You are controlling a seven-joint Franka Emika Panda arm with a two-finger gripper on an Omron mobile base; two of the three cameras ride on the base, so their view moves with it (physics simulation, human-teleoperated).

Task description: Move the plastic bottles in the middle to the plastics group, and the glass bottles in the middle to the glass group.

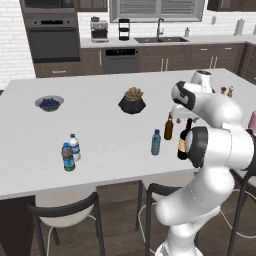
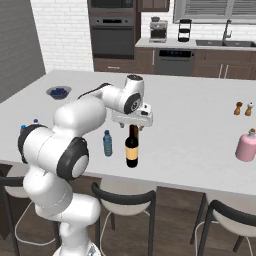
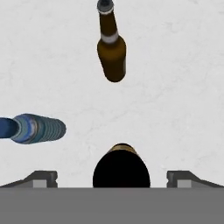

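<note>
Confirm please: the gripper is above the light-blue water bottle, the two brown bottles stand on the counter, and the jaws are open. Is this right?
Not quite. The gripper is above the labelled brown bottle, not the light-blue water bottle, which stands apart beside it. The right base view shows this. The rest holds, including the plain brown bottle.

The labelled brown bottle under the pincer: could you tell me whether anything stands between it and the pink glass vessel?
Nothing visible: bare counter lies between the labelled brown bottle and the pink glass vessel; the shakers stand farther back.

Two brown bottles, three plastic bottles, two shakers, one pink vessel.
</note>
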